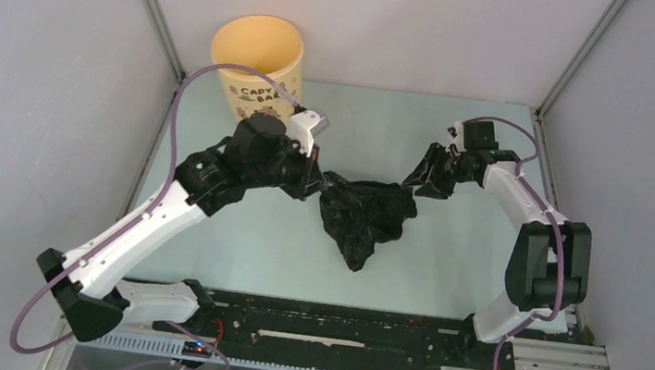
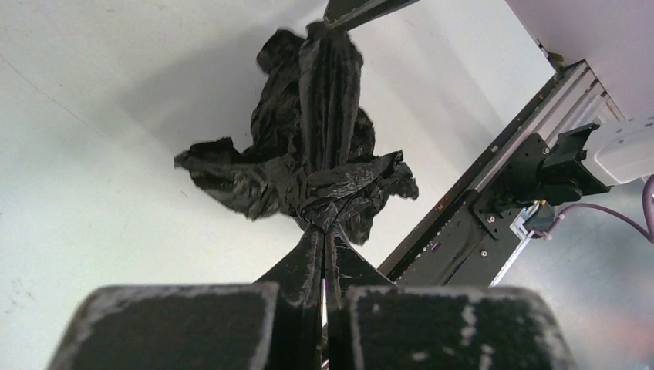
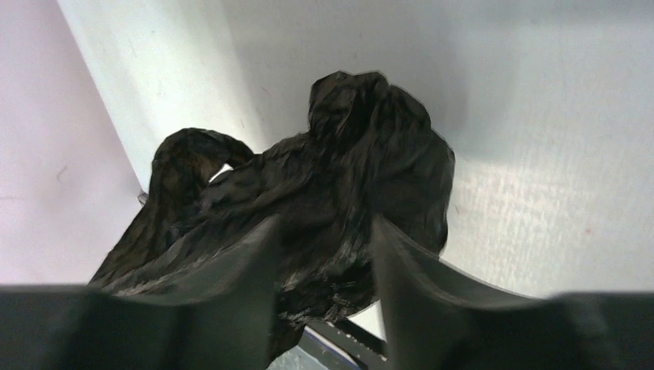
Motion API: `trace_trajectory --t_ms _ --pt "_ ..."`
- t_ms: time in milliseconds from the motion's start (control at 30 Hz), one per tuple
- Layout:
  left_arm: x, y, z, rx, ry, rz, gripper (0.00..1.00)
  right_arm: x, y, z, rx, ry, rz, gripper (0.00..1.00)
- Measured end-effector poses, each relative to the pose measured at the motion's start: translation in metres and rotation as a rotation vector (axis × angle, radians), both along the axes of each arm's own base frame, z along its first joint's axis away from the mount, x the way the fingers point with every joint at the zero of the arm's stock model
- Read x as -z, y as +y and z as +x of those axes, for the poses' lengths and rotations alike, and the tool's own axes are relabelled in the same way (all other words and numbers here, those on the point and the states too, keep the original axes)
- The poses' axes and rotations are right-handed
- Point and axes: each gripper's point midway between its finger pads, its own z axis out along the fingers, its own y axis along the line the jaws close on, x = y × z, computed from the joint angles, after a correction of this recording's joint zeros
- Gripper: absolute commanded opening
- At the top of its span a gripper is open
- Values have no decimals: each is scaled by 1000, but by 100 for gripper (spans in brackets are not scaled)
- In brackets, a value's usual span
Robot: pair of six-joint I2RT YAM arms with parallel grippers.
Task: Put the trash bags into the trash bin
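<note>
The black crinkled trash bag (image 1: 365, 215) hangs from my left gripper above the table's middle. My left gripper (image 1: 314, 176) is shut on one end of it; in the left wrist view the jaws (image 2: 324, 231) pinch a twisted neck and the bag (image 2: 308, 154) runs away to the other gripper's finger at the top edge. My right gripper (image 1: 430, 171) is open at the other end; in the right wrist view a bunched wad of bag (image 3: 362, 146) sits between the fingers (image 3: 324, 223). The pale yellow trash bin (image 1: 257, 56) stands upright at the back left, behind the left wrist.
Grey enclosure walls with metal corner posts (image 1: 153, 7) close in the table on the left, back and right. The black mounting rail (image 1: 335, 335) runs along the near edge; it also shows in the left wrist view (image 2: 493, 200).
</note>
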Motion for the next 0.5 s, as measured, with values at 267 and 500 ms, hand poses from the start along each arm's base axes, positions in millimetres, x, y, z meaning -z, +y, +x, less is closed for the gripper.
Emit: trace_trajectory --t_ms 267,500 --pt "27 -30 16 35 118 6 0 -67 -12 -36 -57 -230 -139 99" --pt "23 -43 6 111 157 -43 0 -145 26 -91 -167 -531 -84 92"
